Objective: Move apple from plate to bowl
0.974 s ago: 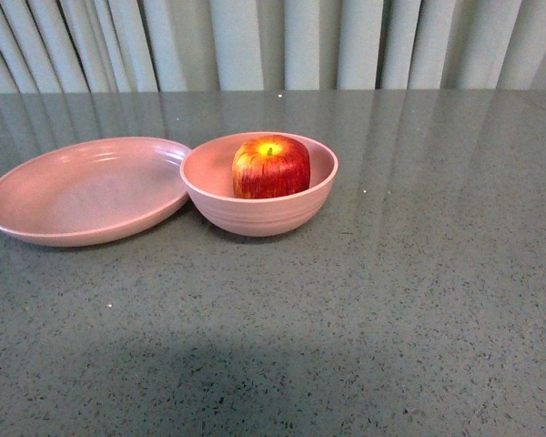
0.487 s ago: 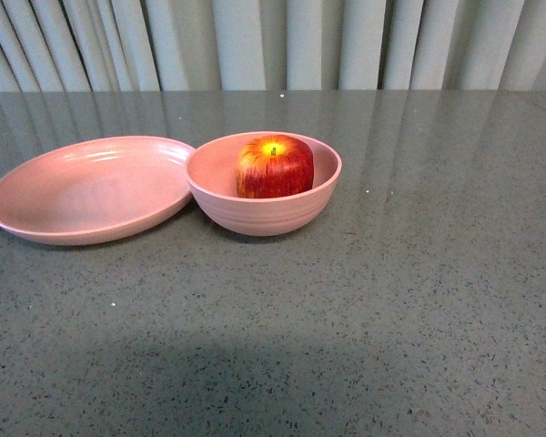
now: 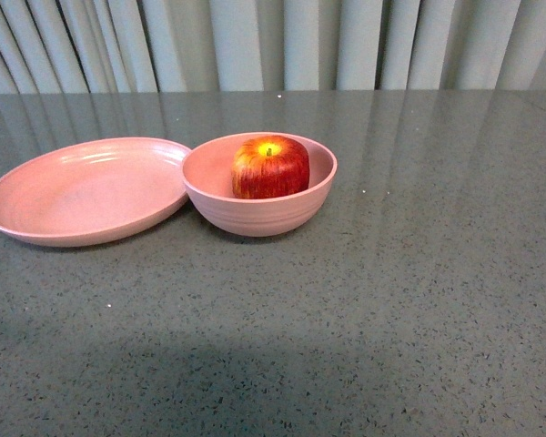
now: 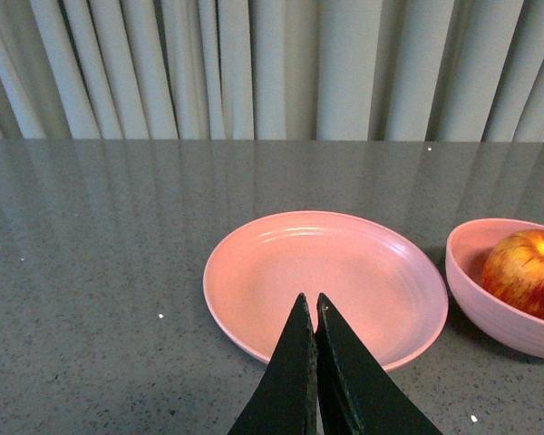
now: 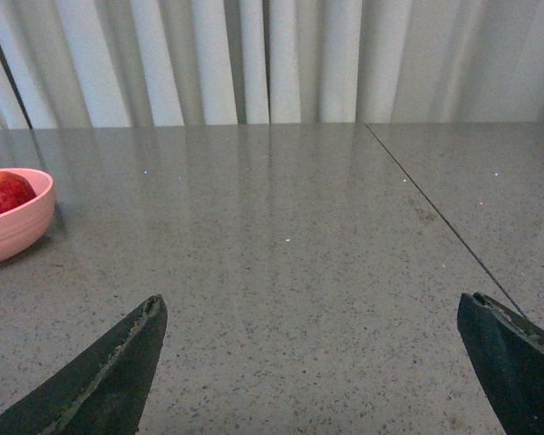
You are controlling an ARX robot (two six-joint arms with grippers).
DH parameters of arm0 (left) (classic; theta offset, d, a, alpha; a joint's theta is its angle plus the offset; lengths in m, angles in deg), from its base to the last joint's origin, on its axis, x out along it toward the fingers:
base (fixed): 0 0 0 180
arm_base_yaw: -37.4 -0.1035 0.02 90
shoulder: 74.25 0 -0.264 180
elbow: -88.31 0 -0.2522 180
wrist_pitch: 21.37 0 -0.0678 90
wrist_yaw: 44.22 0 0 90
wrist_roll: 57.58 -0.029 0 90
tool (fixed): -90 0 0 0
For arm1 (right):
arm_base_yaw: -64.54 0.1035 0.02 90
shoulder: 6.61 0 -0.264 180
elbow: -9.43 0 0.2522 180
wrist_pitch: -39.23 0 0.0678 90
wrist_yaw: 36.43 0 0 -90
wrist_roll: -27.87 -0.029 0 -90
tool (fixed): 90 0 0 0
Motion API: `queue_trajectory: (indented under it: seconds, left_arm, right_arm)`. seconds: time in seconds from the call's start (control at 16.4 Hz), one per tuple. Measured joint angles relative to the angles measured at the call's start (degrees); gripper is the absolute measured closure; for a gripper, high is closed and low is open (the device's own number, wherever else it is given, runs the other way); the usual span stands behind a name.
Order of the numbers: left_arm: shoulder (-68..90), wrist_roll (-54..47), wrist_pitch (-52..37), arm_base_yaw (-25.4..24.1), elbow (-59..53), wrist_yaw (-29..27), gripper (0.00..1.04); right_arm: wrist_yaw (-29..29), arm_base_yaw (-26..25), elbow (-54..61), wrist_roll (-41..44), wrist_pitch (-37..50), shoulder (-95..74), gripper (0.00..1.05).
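The glossy red apple (image 3: pixel 270 167) with its yellow stem patch sits upright inside the deep pink bowl (image 3: pixel 259 211), left of the table's centre. Touching the bowl's left side lies the shallow pink plate (image 3: pixel 82 188), with nothing on it. Neither arm shows in the front view. In the left wrist view my left gripper (image 4: pixel 310 301) is shut, its tips pressed together over the near edge of the plate (image 4: pixel 344 267), with the apple (image 4: pixel 526 272) and bowl (image 4: pixel 490 313) off to one side. My right gripper (image 5: pixel 313 313) stands open over bare tabletop, the bowl (image 5: pixel 14 227) far off at the frame's edge.
A grey speckled table (image 3: pixel 419 300) carries everything, backed by pale pleated curtains (image 3: pixel 282 41). A thin seam (image 5: pixel 435 213) runs across the tabletop near the right gripper.
The view shifted slightly sideways and back between frames. The apple, bowl and plate keep their places relative to each other.
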Motion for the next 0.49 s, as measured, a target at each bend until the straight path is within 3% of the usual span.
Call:
queue_trajectory:
  seconds: [0.24, 0.3, 0.37, 0.49]
  left_arm:
    - [-6.71, 0.0, 2.25, -2.95, -4.72, 2.6, 1.04]
    - [-8.72, -0.07, 3.17, -6.58, -5.6, 6.82, 1.04]
    - [-10.36, 0.0, 4.04, -8.07, -6.16, 6.6, 1.04]
    - [-13.73, -0.04, 6.05, -7.65, -7.69, 7.54, 1.04]
  right_arm:
    - [0.0, 0.0, 0.0, 0.0, 0.0, 0.0, 0.07]
    - [0.0, 0.0, 0.0, 0.0, 0.0, 0.0, 0.07]
    - [0.02, 0.0, 0.0, 0.0, -0.02, 0.0, 0.07]
    - [-0.02, 0.0, 0.0, 0.0, 0.02, 0.0, 0.07]
